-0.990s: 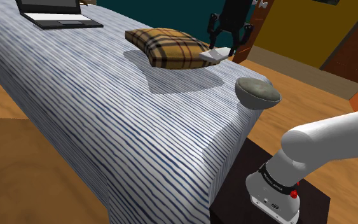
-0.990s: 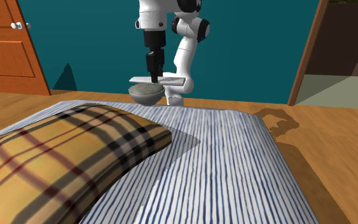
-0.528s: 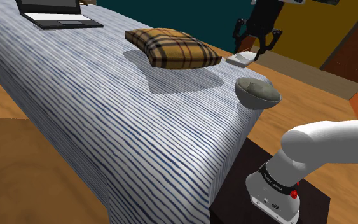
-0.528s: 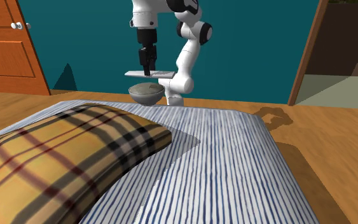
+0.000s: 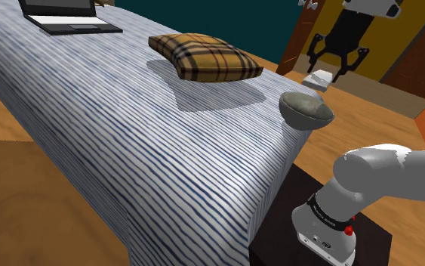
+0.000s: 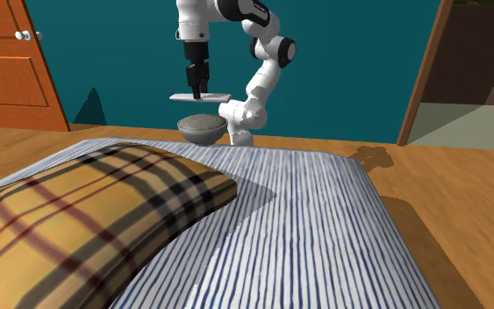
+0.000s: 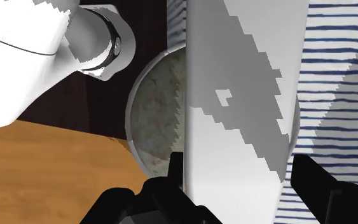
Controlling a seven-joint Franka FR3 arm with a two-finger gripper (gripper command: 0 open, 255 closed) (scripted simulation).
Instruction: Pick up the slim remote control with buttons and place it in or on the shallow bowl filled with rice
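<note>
1. Directly at the hand: gripper (image 7: 241, 173), black fingers pinching a plain white slim remote (image 7: 241, 95) across its width. The remote's long axis runs straight away from the wrist, crosswise to the line between the fingers.
2. Remote, second exterior view (image 6: 199, 97): held level in the air, a flat bar lying side to side across that view, with the gripper (image 6: 197, 86) clamped at its middle from above.
3. Shallow bowl (image 7: 153, 111), grey speckled filling: below the remote, apart from it. One arc of its rim shows past the remote's edge on the stand side, so the bowl's centre seems to lie slightly that way from the grip. Judgement: the coming move is a straight lowering with a small shift toward the stand.
4. Bowl's place (image 5: 306, 108): on the edge of the striped bed (image 5: 127, 128) nearest the stand (image 5: 275, 234), partly overhanging it. In the shoulder view the remote (image 5: 320, 78) hangs just above it.
5. Plaid pillow (image 5: 203, 57): further along the bed, well apart from the bowl.
6. Laptop (image 5: 63, 19): at the far end of the bed.
</note>
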